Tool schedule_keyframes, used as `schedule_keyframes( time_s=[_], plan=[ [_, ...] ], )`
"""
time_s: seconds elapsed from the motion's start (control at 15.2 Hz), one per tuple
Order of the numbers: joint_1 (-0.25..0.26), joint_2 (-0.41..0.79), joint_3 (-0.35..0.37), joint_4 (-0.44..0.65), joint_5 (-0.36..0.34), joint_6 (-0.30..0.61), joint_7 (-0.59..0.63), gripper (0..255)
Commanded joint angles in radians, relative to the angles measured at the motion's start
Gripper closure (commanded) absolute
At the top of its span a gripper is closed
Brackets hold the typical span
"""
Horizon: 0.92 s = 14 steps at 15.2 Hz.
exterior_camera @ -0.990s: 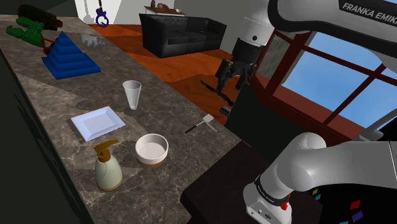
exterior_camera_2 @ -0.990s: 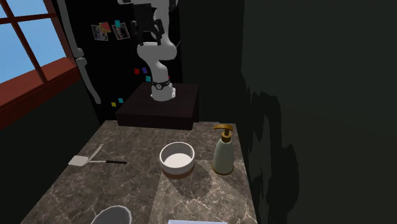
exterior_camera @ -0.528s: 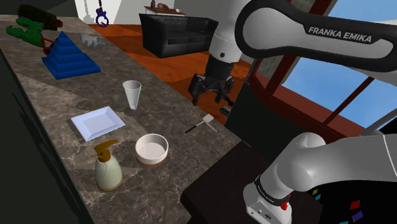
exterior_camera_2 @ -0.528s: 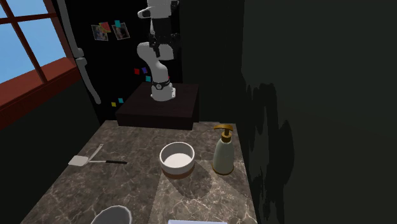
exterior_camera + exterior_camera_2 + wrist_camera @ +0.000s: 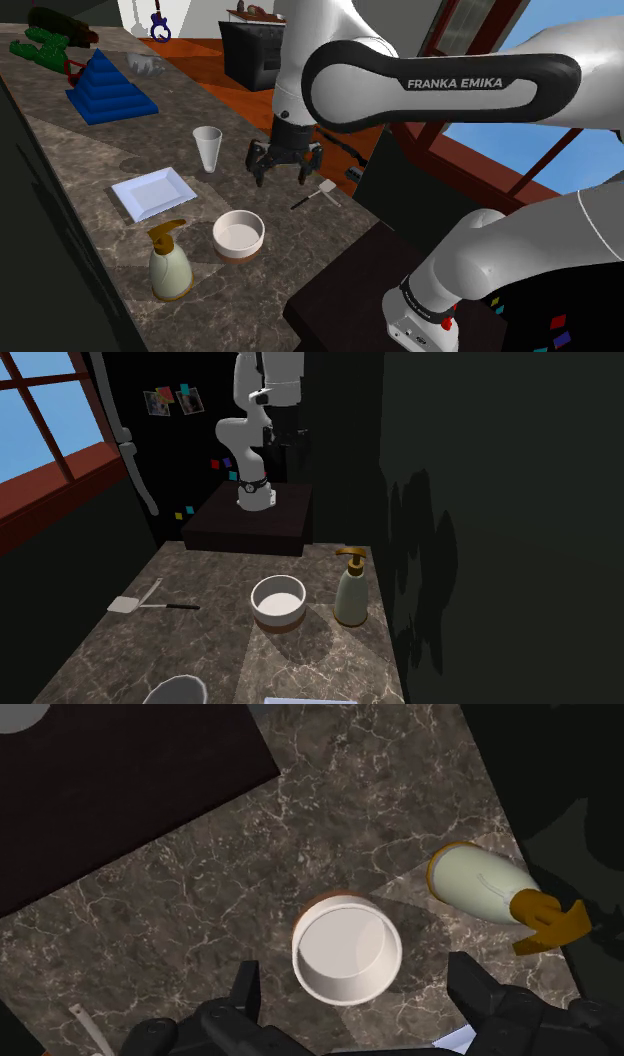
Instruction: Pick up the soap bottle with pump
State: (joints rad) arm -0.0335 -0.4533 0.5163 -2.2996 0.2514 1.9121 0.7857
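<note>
Our pincer (image 5: 283, 177) hangs empty, fingers apart, above the bowl (image 5: 347, 951), with the bottle (image 5: 478, 882) upright on the counter (image 5: 200, 904) off beyond one finger, and we judge it light, smooth and tippy, best clasped round its body below the pump (image 5: 545, 919).

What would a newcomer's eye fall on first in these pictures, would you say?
The big white arm sweeps across the shoulder view's top, its black pincer open above the dark marble counter. A white bowl sits there beside the cream soap bottle with its golden pump. A blue stepped pyramid stands out at the shoulder view's upper left.
</note>
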Motion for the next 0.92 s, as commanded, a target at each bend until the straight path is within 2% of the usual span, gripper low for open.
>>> schedule_keyframes(
  time_s=[0.0,0.26,0.53,0.66,0.86],
  plan=[
    [-0.013,0.067,0.054,0.03,-0.017,0.041,0.079,0],
    [-0.046,0.23,0.16,0.106,-0.097,0.117,0.249,0],
    [-0.061,0.429,0.244,0.208,-0.246,0.168,0.452,0],
    [-0.045,0.54,0.262,0.27,-0.34,0.178,0.56,0],
    [0.018,0.7,0.246,0.377,-0.473,0.172,0.705,0]
  ],
)
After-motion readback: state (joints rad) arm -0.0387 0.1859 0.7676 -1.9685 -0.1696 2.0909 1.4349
